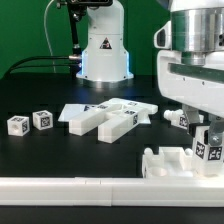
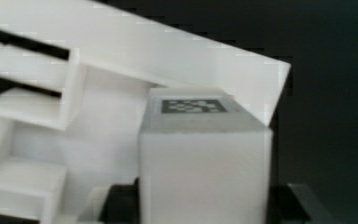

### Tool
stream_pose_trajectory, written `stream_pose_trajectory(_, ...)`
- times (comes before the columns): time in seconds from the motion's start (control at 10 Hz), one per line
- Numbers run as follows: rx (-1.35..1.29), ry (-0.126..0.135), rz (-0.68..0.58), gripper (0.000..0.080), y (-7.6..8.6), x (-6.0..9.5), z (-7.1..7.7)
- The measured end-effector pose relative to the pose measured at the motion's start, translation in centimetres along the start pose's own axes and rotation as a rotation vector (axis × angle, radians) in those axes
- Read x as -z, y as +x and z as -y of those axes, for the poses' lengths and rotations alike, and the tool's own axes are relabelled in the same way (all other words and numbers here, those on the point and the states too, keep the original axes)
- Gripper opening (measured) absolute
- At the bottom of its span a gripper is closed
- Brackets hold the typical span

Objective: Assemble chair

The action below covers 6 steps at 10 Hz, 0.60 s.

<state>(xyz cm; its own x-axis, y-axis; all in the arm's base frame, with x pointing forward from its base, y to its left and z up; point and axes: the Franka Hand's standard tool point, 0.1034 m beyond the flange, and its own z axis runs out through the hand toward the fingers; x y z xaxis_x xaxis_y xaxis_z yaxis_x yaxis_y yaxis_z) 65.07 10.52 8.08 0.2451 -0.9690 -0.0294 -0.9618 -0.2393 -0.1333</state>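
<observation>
At the exterior view's right my gripper (image 1: 208,150) reaches down and is shut on a white chair post (image 1: 212,152) that bears a black-and-white tag. The post stands upright against a blocky white chair panel (image 1: 168,161) near the front rail. In the wrist view the post (image 2: 202,150) fills the gap between my dark fingertips (image 2: 137,200), with its tag facing the camera. Beside and behind it lies a white framed chair piece (image 2: 51,110). My gripper (image 2: 208,205) touches the post on both sides.
A pile of white chair parts (image 1: 110,118) lies mid-table. Two small tagged cubes (image 1: 17,124) (image 1: 42,119) sit at the exterior view's left. Another tagged piece (image 1: 178,117) lies behind my gripper. A long low white rail (image 1: 80,187) runs along the front. The robot base (image 1: 103,50) stands behind.
</observation>
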Motion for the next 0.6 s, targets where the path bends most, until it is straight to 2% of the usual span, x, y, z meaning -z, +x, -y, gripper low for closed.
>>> stream_pose_trajectory(0.2, 0.007, 0.0, -0.001, 0.0285, 0.1, 0.0, 0.0)
stream_pose_trajectory(0.3, 0.131, -0.003, -0.007, 0.0285, -0.3, 0.0, 0.0)
stream_pose_trajectory(0.4, 0.334, 0.011, -0.007, 0.0388, -1.1, 0.1, 0.2)
stream_pose_trajectory(0.5, 0.506, 0.027, -0.011, 0.054, -1.2, 0.1, 0.2)
stream_pose_trajectory(0.6, 0.685, 0.022, -0.005, 0.0616, -1.2, -0.2, -0.1)
